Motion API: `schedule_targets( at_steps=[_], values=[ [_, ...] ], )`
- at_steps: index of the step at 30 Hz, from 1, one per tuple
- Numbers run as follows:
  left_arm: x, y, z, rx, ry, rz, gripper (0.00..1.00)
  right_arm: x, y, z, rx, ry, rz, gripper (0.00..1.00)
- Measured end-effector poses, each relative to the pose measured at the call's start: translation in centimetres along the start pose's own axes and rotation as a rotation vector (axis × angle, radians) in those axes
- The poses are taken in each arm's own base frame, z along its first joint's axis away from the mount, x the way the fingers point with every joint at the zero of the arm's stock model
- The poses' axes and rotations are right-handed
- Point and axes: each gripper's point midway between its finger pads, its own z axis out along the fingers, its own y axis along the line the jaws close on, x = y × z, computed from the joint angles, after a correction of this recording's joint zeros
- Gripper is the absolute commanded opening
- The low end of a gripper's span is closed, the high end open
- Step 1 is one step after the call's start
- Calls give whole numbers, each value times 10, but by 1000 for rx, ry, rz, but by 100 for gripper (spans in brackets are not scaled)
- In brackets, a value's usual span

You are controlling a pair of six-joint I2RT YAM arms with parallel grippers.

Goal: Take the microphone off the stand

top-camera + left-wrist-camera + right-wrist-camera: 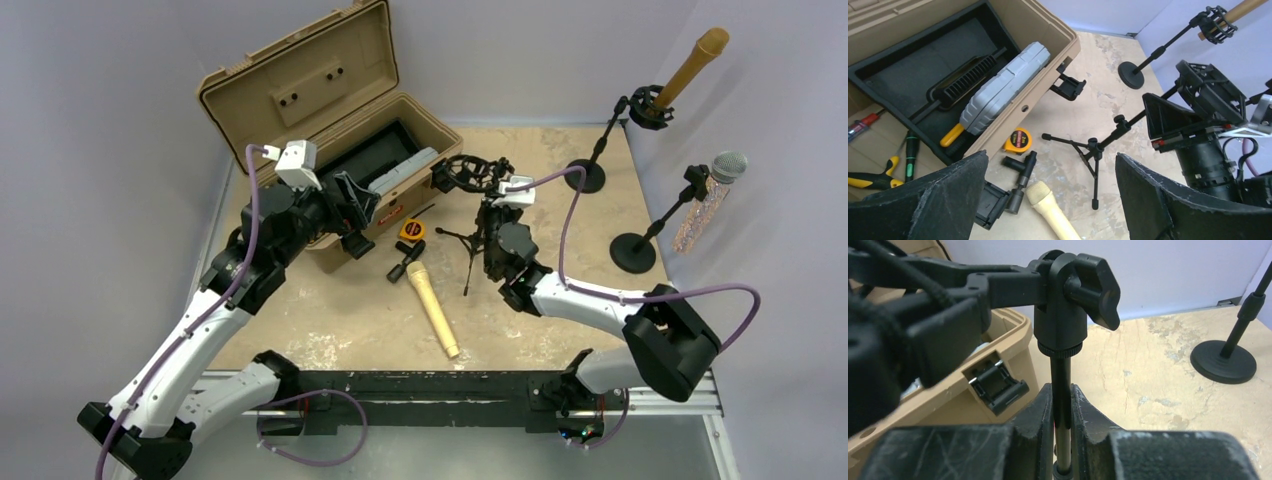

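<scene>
Microphone (432, 308), seen from above, lay flat on the table (330, 310), off the tripod stand (469, 262). The left wrist view showed the left gripper (1051, 157) spread wide and empty above it. The right wrist view showed the right gripper (1062, 410) clamped on the stand's pole, which it would do best to let go of now.
</scene>
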Motion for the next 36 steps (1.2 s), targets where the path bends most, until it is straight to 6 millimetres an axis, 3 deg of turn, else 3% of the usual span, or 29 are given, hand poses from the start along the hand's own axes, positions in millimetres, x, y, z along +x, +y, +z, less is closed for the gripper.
schedule_targets(
  at_steps=[6,10,19,21,27,29,32,36],
  values=[
    [-3,5,-4,-21,-23,12,94,8,5,-10,6,28,-17,39],
    [-7,5,-6,-20,-40,11,94,19,4,-14,4,75,-8,49],
    [-8,6,-6,-28,-50,10,94,-21,13,-31,-83,84,167,65],
    [-9,7,-5,-30,-51,11,94,-21,19,-34,-119,110,203,87],
    [-7,8,-5,-33,-49,13,94,8,44,-56,-251,291,286,90],
    [-6,9,-4,-35,-46,13,94,10,48,-65,-285,334,321,90],
    [-5,9,-4,-36,-44,14,94,-6,48,-82,-334,357,423,90],
    [-5,9,-4,-36,-44,14,94,-43,39,-98,-362,325,545,93]
  ],
)
